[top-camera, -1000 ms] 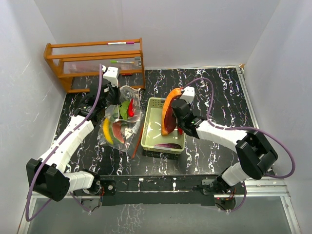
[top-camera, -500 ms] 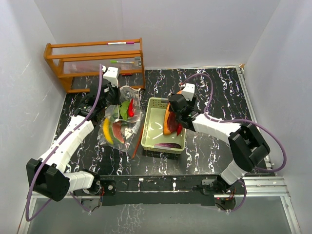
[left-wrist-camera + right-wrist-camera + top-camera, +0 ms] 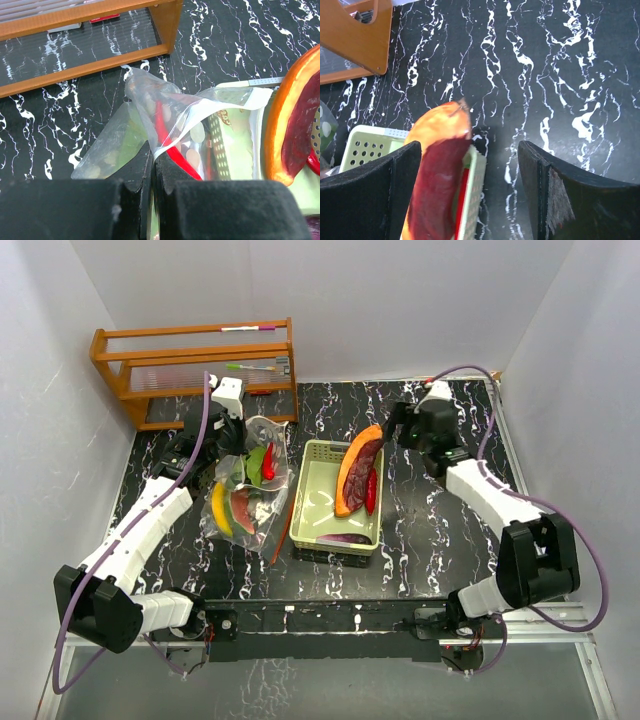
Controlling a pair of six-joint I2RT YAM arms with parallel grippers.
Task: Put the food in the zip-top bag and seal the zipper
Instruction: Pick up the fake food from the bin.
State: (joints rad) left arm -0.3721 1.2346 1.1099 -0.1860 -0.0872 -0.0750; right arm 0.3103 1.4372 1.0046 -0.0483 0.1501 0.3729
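Left wrist: left fingers point(image 3: 95, 207) pinch the bag point(image 3: 165, 112) beside the basket point(image 3: 318, 447); right wrist: right fingers point(image 3: 370, 197) gape, seemingly empty, near wedge point(image 3: 437, 175).

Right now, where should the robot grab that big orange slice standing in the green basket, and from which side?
Probably its top end. The orange wedge stands on edge, leaning on the basket wall, with its tip poking above the rim. Its lower part is hemmed in beside the red chilli. The open right gripper could come from above, fingers across the thin faces.
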